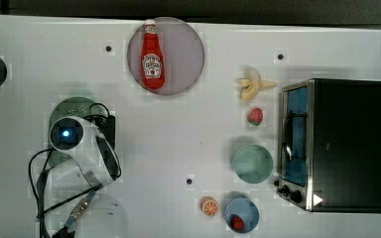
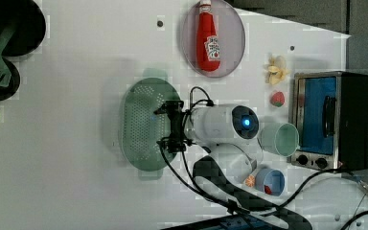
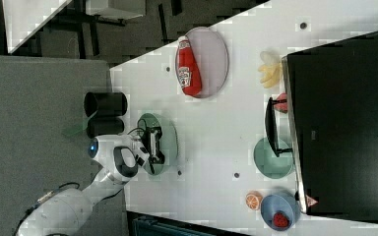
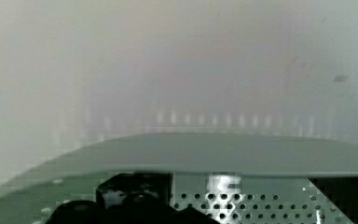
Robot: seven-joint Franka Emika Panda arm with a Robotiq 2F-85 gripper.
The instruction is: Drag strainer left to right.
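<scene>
**Over the strainer, jaws wide, nothing gripped**

The strainer [image 2: 141, 127] sits on the white counter [image 2: 76, 167], well toward the top view's left, far from the toaster oven [image 1: 335, 144] at the top view's right. It is an oval, pale green, perforated across the middle. In the left view its long axis runs up and down the picture, so the drag would run across the short axis.

My jaws [image 2: 172, 127] stand wide apart and hold nothing. In the left view they hang over the strainer's near side, the side toward the left view's right, pointing in over the holed basin. The wrist view shows holes close under me with the rim beyond. Whether a fingertip already touches plastic, I cannot tell.

The relation that matters: the strainer lies directly below me, with the open counter for the drag beyond my arm. My judgement: hook or pinch the near rim, then pull.

In the path, the top view's right: a green bowl [image 1: 252, 163], a blue bowl [image 1: 241, 214], an orange half [image 1: 209, 207]. The ketchup bottle [image 1: 152, 55] on its plate [image 1: 188, 54] lies clear.
</scene>
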